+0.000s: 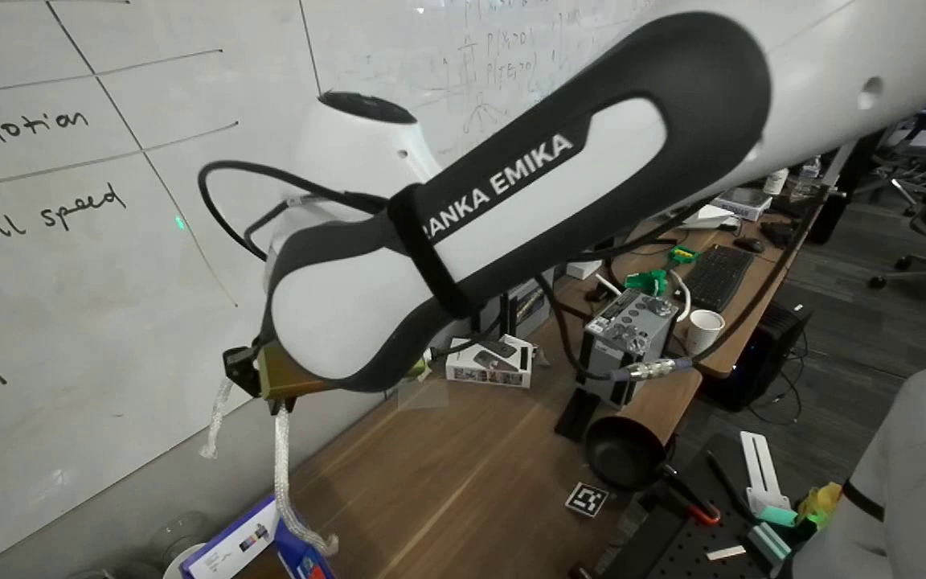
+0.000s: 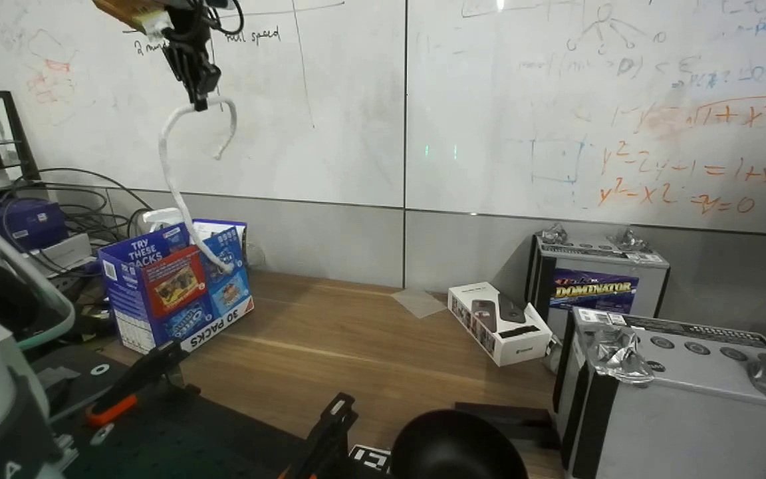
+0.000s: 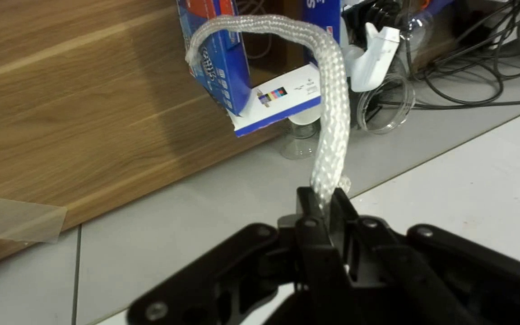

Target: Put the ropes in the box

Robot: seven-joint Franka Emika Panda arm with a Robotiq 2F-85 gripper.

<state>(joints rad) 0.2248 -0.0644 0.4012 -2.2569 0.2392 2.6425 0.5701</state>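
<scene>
White rope (image 2: 165, 150): in an exterior view, left part of the frame, held up partway along its length; a short end curls down at the right, a longer one drops to the blue box (image 2: 177, 293), its lower tip overlapping the printed front. Whether that tip touches, I cannot tell.
Gripper (image 3: 323, 194): bottom of the wrist view, right of centre; the fingertips are pressed in on the rope, pinching it.
Blue box: left side of that exterior frame, upright on the wooden table (image 2: 330, 332), top open; in the wrist view, upper middle, a white flap folded outward.
White carton (image 2: 497, 332): right of centre, same exterior view, on the table, phones printed on it.
Grey devices (image 2: 682, 412): right side, the rear one labelled DOMINATOR.
Black pan (image 2: 459, 452): bottom edge, right of centre.
Whiteboard (image 2: 350, 120): across the top, handwriting on it.
</scene>
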